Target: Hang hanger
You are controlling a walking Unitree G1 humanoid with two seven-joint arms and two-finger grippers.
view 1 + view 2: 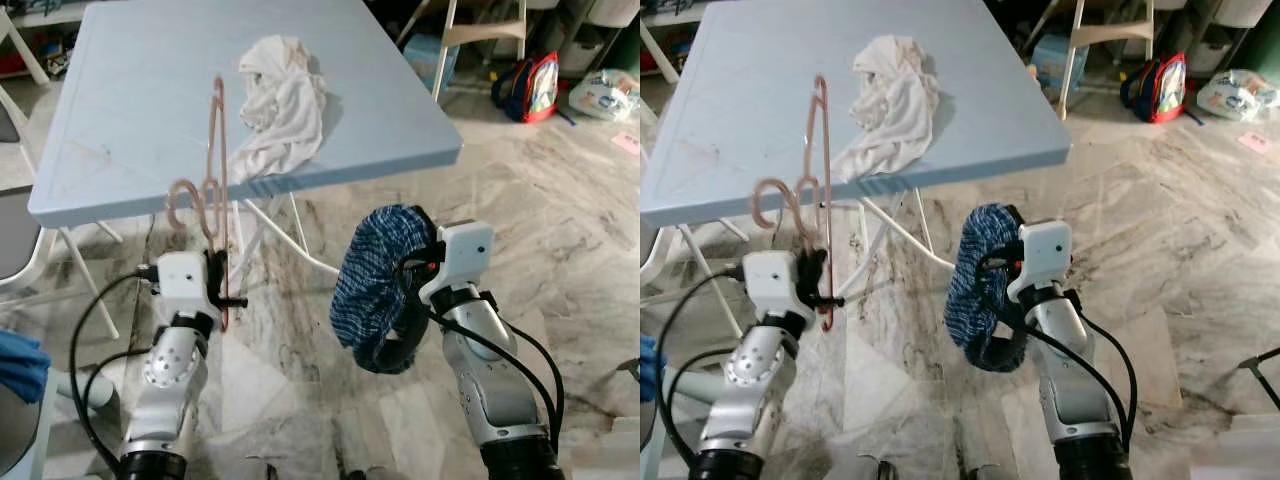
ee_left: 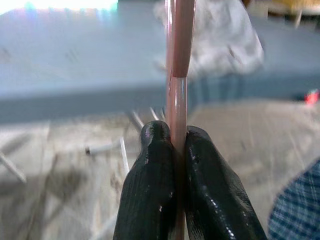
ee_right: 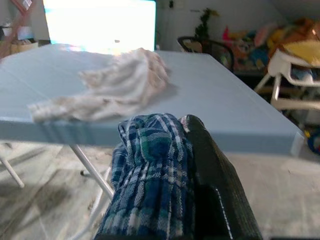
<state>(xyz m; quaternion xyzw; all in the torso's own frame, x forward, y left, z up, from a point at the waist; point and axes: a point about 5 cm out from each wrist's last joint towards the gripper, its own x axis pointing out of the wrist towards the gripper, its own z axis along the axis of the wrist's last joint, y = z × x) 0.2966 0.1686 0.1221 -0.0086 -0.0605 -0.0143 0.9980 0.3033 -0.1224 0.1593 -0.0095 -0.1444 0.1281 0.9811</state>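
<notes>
My left gripper is clenched on the pink hanger, fingers pinching one thin rod so the frame stands upright in front of the blue desk, its hook curling off to my left; held this way, I judge, it stays free to be carried to a rail. My right gripper carries a blue plaid cloth, bunched around the fingers and apparently clamped, probably to keep it off the marble floor. A white garment lies crumpled on the desk. No rail or hook to hang from is in sight; the cloth hides my right fingertips, and the hanger's lower end is hard to follow past my wrist.
</notes>
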